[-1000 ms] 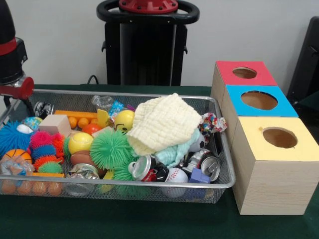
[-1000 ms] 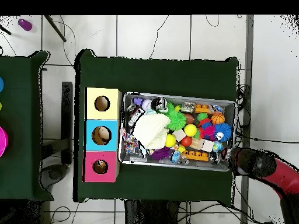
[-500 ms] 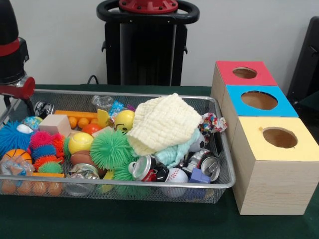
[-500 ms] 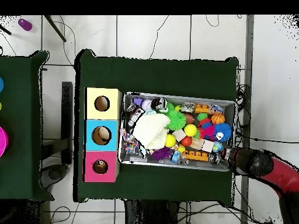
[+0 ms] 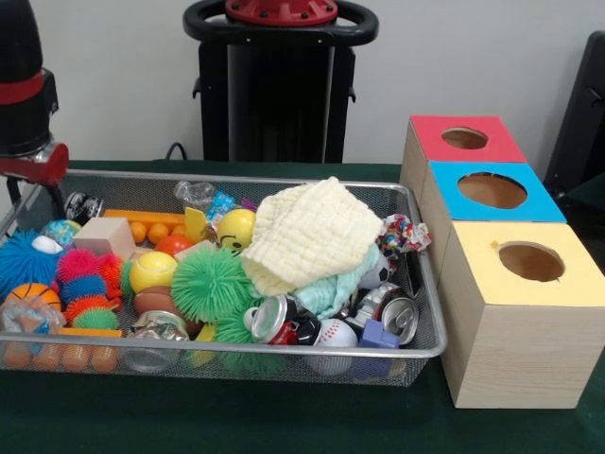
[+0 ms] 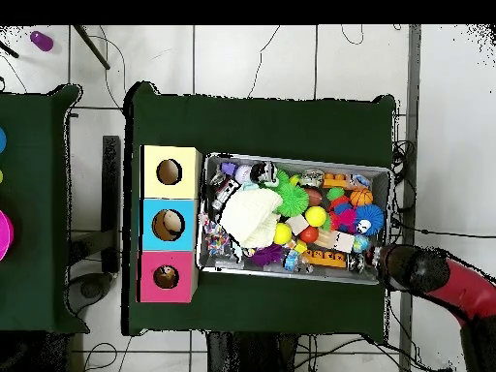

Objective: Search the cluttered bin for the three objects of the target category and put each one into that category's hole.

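Note:
A wire mesh bin (image 5: 416,345) (image 6: 380,174) is packed with mixed objects. A pale yellow cloth (image 5: 312,232) (image 6: 250,215) lies heaped right of the middle in the front view. Beside it are a green spiky ball (image 5: 210,282), a yellow smiley ball (image 5: 235,228), crushed cans (image 5: 274,319), a baseball (image 5: 335,334) and a wooden block (image 5: 104,236). Three boxes with round holes stand beside the bin: red (image 5: 463,139), blue (image 5: 490,191) and yellow (image 5: 529,262). My gripper (image 5: 28,170) (image 6: 395,266) hovers over the bin's far left corner in the front view, holding nothing that I can see.
Orange balls (image 5: 52,357) and spiky toys (image 5: 85,279) fill the bin's left end. The red and black arm (image 6: 455,291) reaches in from the lower right of the overhead view. A second green table (image 6: 29,213) stands at the left there.
The arm has barely moved. Nothing in the bin has moved.

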Robot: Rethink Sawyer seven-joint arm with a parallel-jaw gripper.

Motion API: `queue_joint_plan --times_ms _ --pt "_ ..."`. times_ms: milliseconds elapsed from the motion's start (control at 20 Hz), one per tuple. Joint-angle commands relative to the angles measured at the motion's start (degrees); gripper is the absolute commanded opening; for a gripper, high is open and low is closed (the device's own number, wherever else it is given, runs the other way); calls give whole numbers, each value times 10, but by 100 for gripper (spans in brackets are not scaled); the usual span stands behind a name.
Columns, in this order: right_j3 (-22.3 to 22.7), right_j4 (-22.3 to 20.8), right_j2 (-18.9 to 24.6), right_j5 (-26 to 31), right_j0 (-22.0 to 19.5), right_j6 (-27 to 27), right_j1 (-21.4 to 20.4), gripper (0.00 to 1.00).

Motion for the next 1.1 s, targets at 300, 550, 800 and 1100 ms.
queue_joint_plan --times_ms 300,550,800,1100 --pt "12 59 34 -21 60 98 -22 100" --pt "24 70 15 -14 75 103 -43 100" --pt "27 81 11 -33 79 101 -37 100" --pt "19 91 7 -37 84 92 -27 100"
